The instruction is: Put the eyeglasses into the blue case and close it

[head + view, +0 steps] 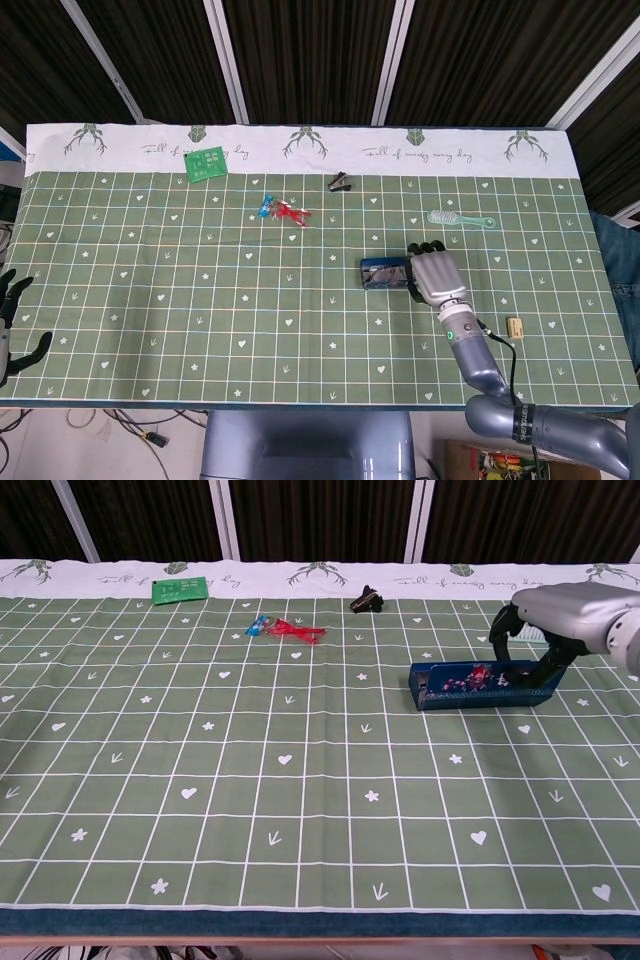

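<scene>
The eyeglasses [286, 210] [288, 630], red-framed with a blue part at their left end, lie on the green cloth at the far middle, well left of the case. The blue case [385, 275] [468, 683] with a flowered side lies right of centre. My right hand [436, 276] [524, 648] sits over the case's right end, its dark fingers curled around it. The lid is up. My left hand [12, 322] hangs off the table's left front edge, fingers spread, holding nothing.
A green card [207, 162] [180, 588] and a black clip [341, 182] [366, 601] lie near the white back strip. A teal hairbrush [460, 218] rests behind the case. A small beige block [516, 327] sits right of my right forearm.
</scene>
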`<move>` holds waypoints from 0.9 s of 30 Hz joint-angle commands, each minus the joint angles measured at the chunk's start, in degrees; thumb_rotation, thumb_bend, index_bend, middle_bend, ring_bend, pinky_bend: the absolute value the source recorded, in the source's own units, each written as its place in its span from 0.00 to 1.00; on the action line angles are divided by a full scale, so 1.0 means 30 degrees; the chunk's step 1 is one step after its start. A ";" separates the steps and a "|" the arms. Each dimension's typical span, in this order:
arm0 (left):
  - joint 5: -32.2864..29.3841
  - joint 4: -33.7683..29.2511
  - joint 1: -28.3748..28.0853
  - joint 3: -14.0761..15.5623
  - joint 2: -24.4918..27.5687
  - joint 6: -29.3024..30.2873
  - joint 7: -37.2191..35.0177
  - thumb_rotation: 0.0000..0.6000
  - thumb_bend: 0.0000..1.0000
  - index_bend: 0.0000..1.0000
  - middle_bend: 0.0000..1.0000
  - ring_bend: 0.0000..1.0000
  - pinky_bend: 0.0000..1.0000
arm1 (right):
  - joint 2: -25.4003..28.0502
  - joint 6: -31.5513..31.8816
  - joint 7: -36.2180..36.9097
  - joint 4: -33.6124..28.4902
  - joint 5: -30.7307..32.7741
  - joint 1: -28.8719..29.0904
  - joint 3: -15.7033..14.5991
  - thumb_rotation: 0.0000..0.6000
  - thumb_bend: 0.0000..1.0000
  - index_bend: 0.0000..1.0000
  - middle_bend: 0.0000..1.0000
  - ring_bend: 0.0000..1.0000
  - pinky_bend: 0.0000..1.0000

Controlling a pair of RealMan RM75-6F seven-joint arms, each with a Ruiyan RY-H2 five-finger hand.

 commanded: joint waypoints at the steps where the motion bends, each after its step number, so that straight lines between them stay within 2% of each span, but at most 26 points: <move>1: -0.0010 0.0000 -0.0002 -0.0003 -0.0001 -0.0004 0.0020 1.00 0.32 0.12 0.00 0.00 0.00 | -0.0121 -0.0264 0.0035 0.0310 0.0357 0.0234 0.0205 1.00 0.52 0.78 0.24 0.23 0.18; 27: -0.0061 -0.0001 -0.0003 0.0005 0.0030 -0.0049 0.0090 1.00 0.32 0.12 0.00 0.00 0.00 | -0.0640 -0.1386 -0.0912 0.1887 0.3152 0.1946 0.0855 1.00 0.53 0.78 0.23 0.22 0.18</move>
